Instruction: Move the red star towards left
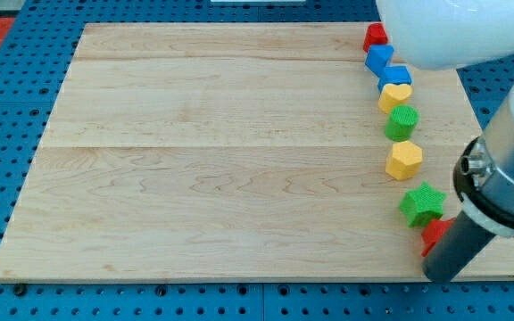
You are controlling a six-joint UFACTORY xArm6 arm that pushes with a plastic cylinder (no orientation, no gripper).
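Wooden board (239,160) carrying a column of blocks along the view's right edge; relative to the yellow hexagon (404,160), a green star (422,203) lies below, the red star (435,234) lower still, half hidden by the rod; my tip (439,275), which grasps nothing, touches the red star's right side

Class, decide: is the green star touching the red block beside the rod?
Touching. The camera view shows the green star with its lower right edge meeting the red block, no board visible between them. My tip sits just below the red block.
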